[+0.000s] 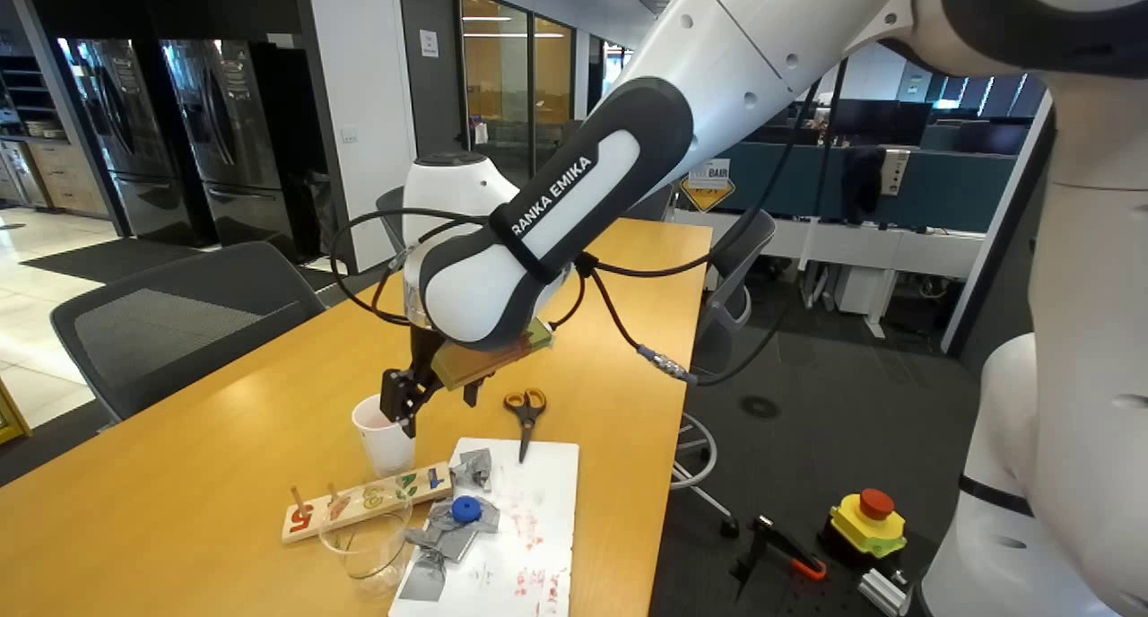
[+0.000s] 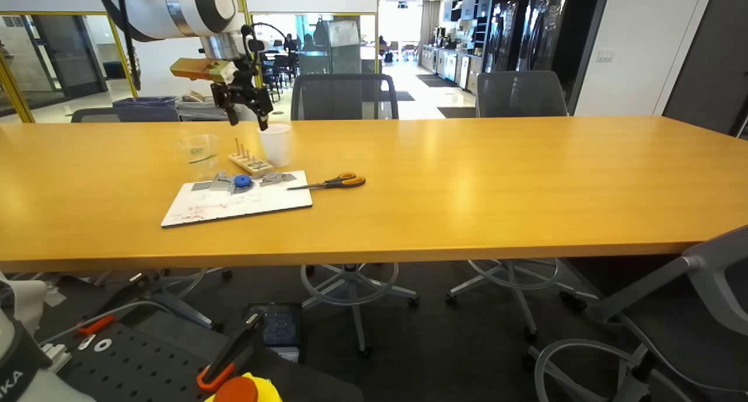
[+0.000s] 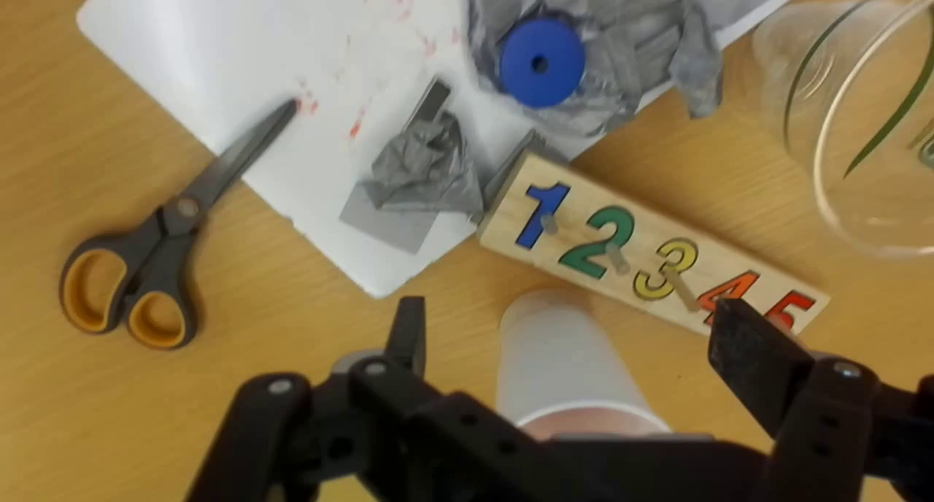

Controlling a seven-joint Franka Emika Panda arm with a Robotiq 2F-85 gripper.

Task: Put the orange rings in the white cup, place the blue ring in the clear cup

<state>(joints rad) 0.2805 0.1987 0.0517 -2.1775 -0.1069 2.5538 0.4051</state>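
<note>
Gripper [image 3: 568,323] spread near white cup [image 3: 562,363] | arm [image 1: 556,195]: "RANKA EMIKA" | pegboard [image 3: 646,243]: 1–5 | sign [image 1: 708,186]: "BAIR"

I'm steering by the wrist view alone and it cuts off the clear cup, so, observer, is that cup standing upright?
Observer: Yes, both exterior views show the clear cup upright on the table.
Operator: Does the gripper touch the table?
Observer: No, in both exterior views it hangs above it; whether it touches the white cup, I can't tell.
Operator: Is the red button on the table too?
Observer: No, it's off the table, on a yellow box.
</note>
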